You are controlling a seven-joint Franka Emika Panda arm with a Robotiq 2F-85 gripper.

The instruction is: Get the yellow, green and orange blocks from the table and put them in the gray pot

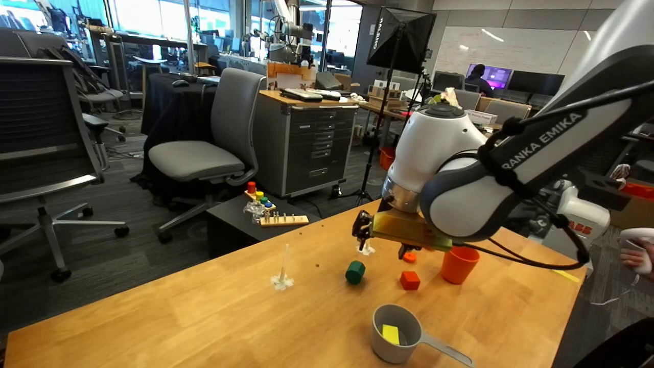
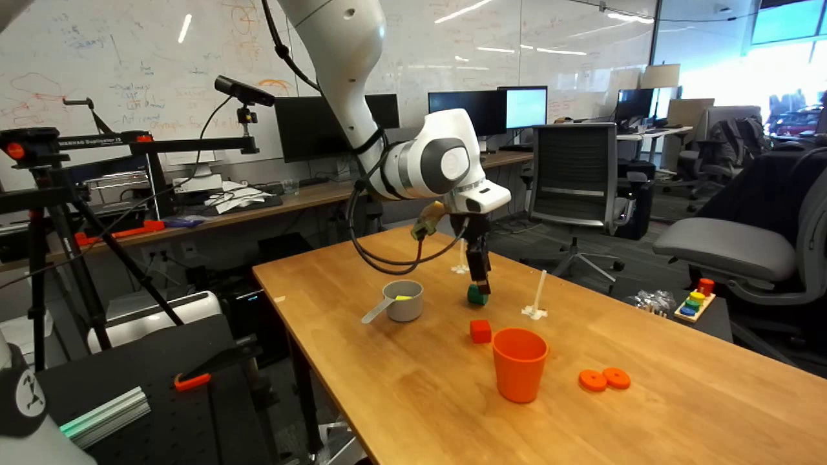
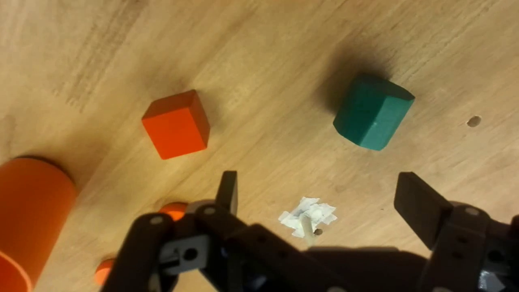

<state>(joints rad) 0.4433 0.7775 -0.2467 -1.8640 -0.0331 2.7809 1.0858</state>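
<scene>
In an exterior view, the yellow block lay inside the gray pot. In an exterior view, the orange block sat on the bench near the orange cup. In the wrist view, the claw hung released, jaws spread, the green block apart from them.

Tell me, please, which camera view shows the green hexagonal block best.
The wrist view: there the green hexagonal block appears largest, uncovered, its facets clear. In an exterior view the block is small but unobstructed; in an exterior view the gripper partly covers it.
</scene>
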